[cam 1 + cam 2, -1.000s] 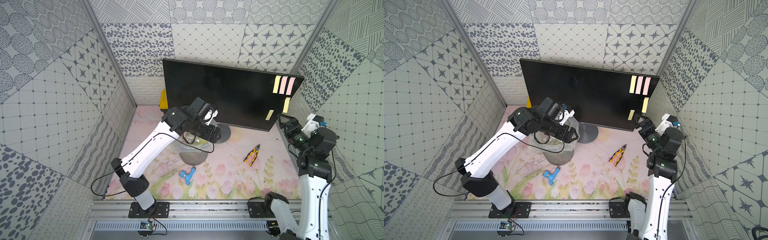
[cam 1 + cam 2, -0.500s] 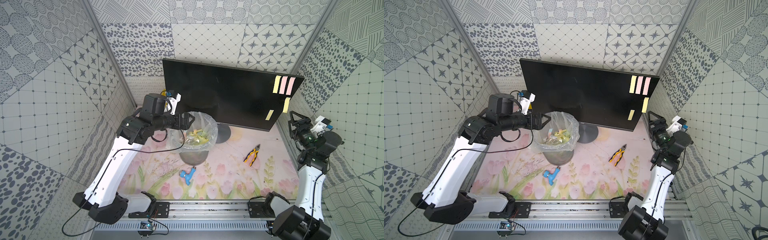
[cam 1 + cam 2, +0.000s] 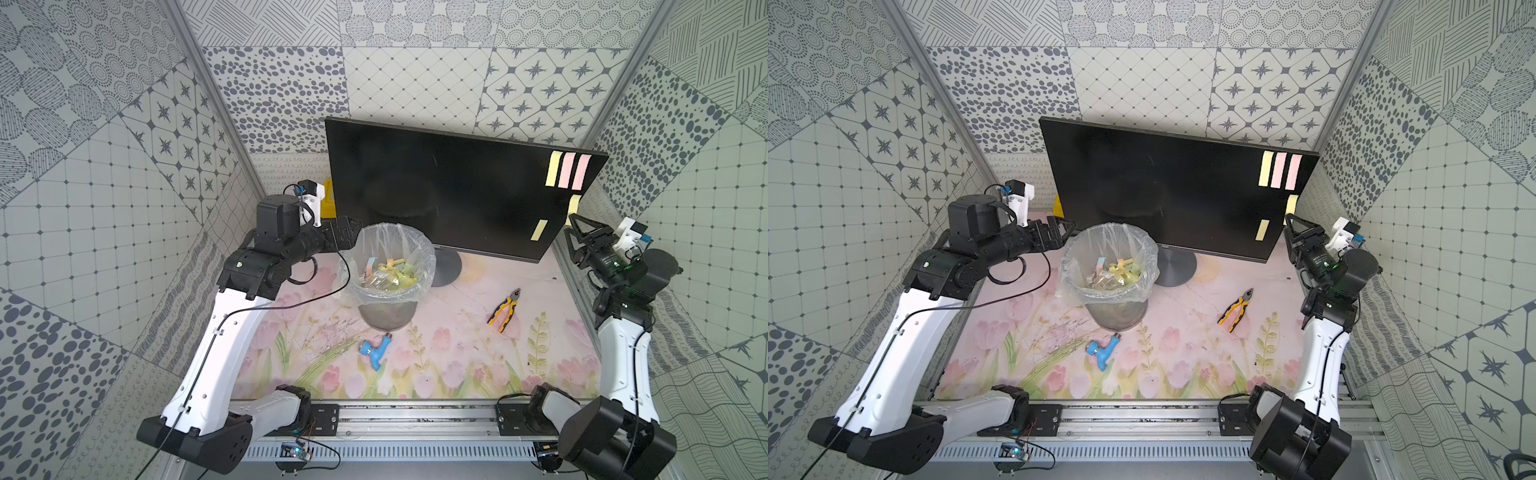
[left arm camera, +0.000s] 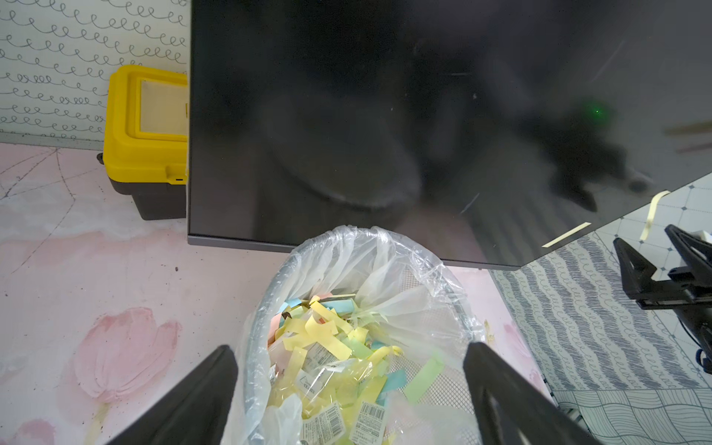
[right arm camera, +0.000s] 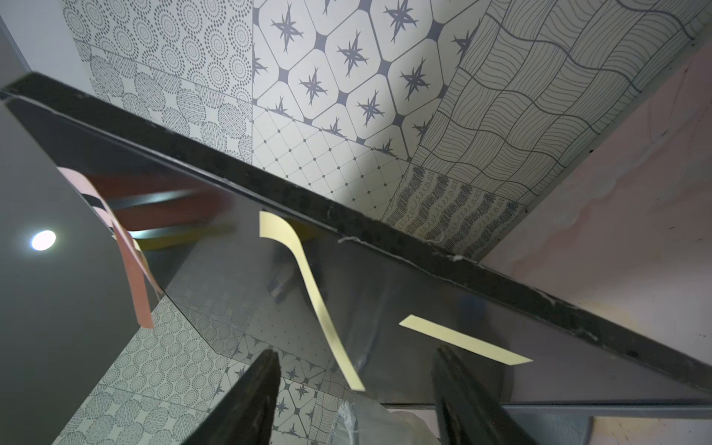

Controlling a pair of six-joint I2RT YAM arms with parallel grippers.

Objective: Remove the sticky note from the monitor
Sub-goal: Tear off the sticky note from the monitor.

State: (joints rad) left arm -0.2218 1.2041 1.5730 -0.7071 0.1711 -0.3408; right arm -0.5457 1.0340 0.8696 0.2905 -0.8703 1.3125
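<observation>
The black monitor (image 3: 436, 187) (image 3: 1163, 187) stands at the back on its round stand. At its right end are several sticky notes: a yellow and two pink strips (image 3: 567, 170) up top, a curled yellow sticky note (image 5: 308, 277) (image 3: 573, 203) at the right edge, and a flat yellow one (image 3: 539, 230) (image 5: 462, 341) lower down. My right gripper (image 3: 570, 226) (image 3: 1288, 226) (image 5: 354, 370) is open, its jaws on either side of the curled note's loose end, not touching it. My left gripper (image 3: 345, 226) (image 3: 1065, 228) (image 4: 350, 354) is open and empty beside the bin's left rim.
A lined mesh bin (image 3: 388, 316) (image 4: 435, 316) full of paper strips stands in front of the monitor's stand. Pliers (image 3: 504, 311) and a blue fitting (image 3: 376, 351) lie on the flowered mat. A yellow box (image 4: 146, 127) sits behind the monitor's left end.
My left arm has drawn back from over the bin to its left side. My right gripper has risen slightly at the monitor's right end and its jaws have narrowed around the curled note's loose end.
</observation>
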